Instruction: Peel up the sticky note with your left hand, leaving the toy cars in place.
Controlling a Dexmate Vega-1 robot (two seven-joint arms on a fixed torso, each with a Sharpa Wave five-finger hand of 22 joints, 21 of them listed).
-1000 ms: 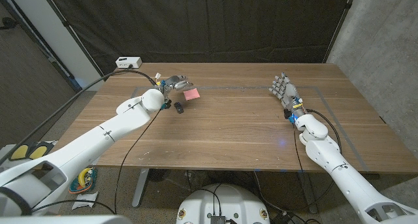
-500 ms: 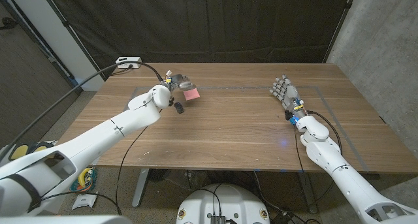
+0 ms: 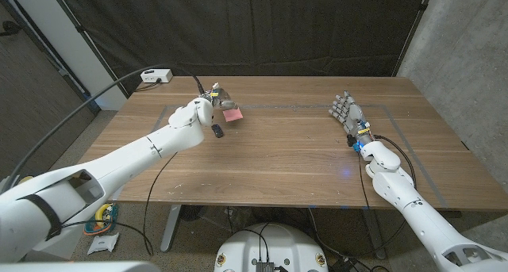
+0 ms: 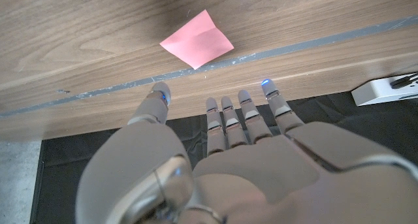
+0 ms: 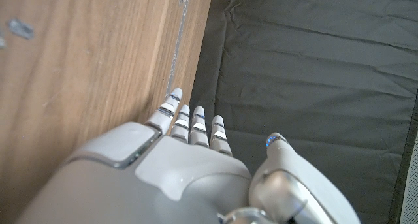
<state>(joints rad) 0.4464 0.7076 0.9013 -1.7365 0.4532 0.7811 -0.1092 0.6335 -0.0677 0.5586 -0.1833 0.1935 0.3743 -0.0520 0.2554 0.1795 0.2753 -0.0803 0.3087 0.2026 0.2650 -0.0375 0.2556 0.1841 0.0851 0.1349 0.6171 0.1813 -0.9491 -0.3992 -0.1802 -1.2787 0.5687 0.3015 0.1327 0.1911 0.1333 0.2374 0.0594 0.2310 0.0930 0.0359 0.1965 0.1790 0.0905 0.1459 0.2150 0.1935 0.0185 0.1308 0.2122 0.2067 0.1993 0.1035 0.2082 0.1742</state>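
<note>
On the worktop [image 3: 278, 145] in the head view, the pink sticky note [image 3: 232, 113] lies just beside the left hand [image 3: 213, 99], with a dark toy car [image 3: 217, 130] near it. Peeling should probably start at a free corner, well away from the car. The right hand [image 3: 343, 109] stands apart, fingers spread.

Seen from the left wrist, the sticky note [image 4: 196, 44] lies beyond the empty, extended fingers [image 4: 224, 116].

Seen from the right wrist, the right hand's fingers [image 5: 196, 123] are straight, holding nothing.

sticky note [image 3: 232, 113]: on table [image 3: 278, 157], far left part
toy car [image 3: 217, 130]: just before note
left hand [image 3: 211, 99]: beside note, possibly above it
right hand [image 3: 346, 111]: far right
</note>
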